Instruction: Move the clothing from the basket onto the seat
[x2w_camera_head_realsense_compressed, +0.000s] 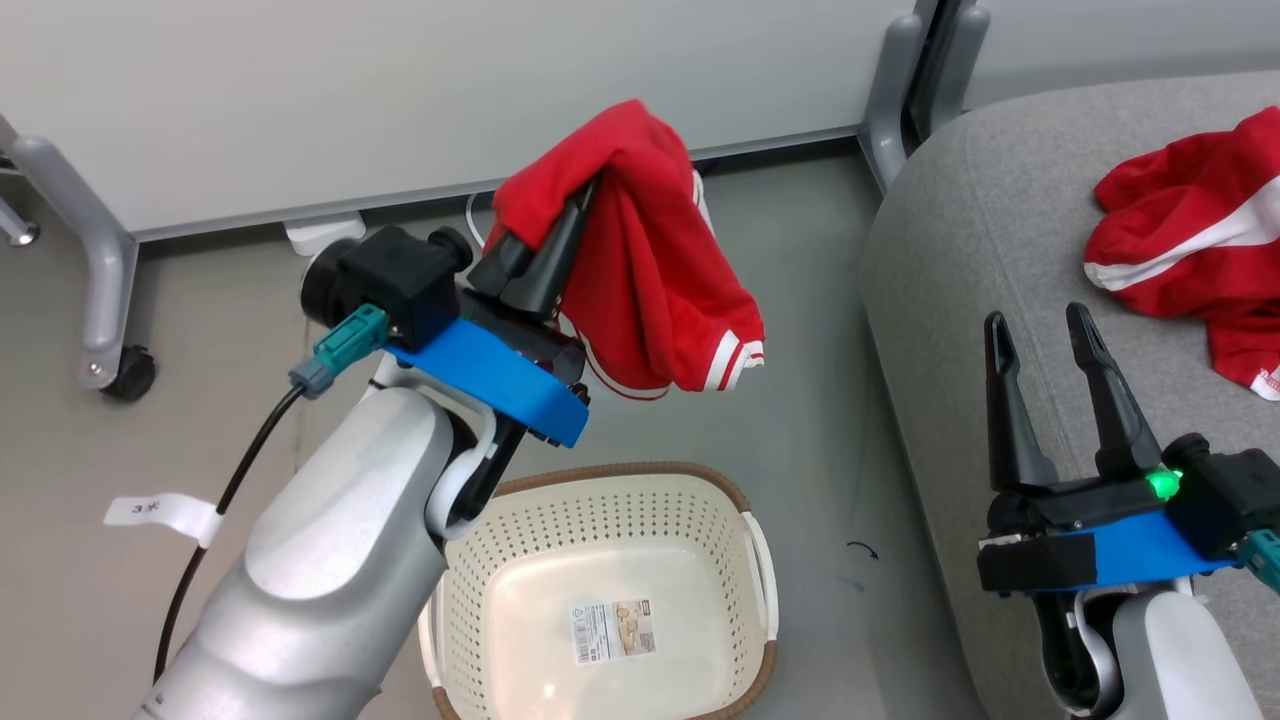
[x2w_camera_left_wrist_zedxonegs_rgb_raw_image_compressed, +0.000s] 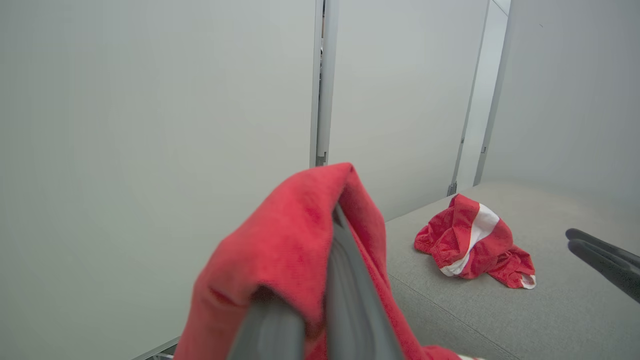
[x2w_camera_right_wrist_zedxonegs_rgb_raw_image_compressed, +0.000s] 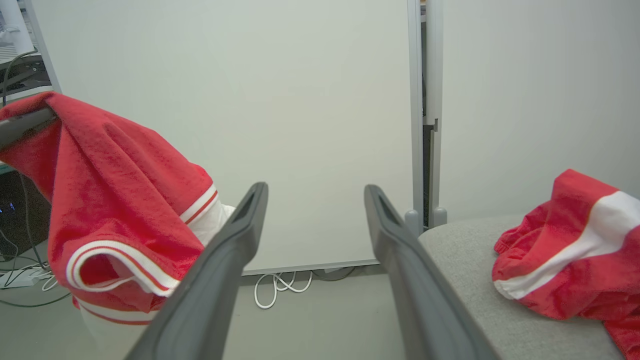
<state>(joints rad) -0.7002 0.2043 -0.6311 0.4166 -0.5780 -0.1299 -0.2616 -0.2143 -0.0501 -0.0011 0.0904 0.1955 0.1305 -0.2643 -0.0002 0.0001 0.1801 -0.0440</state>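
Clothing was split two ways: one red garment (x2w_camera_head_realsense_compressed: 650, 270) hung from the left gripper (x2w_camera_head_realsense_compressed: 580, 205), whose fingers were clenched on a fold near its top. It was raised above the floor (x2w_camera_head_realsense_compressed: 820, 430), beyond the basket (x2w_camera_head_realsense_compressed: 620, 474), which held no clothing, and left of the seat (x2w_camera_head_realsense_compressed: 960, 240). The other garment (x2w_camera_head_realsense_compressed: 1190, 250) lay crumpled on the seat. The right gripper (x2w_camera_head_realsense_compressed: 1037, 320) stood spread and empty over the seat's near edge. The chief risk looked to be the grip: only a bunch of soft cloth was pinched, with most of the weight hanging to one side, so a quick swing could have let it slide out onto the floor short of the cushion. The striped hem hung low and might have dragged on the seat's rounded edge, or brushed the right gripper if the path ran close. Letting go too early would likely have left it slumping off the edge.
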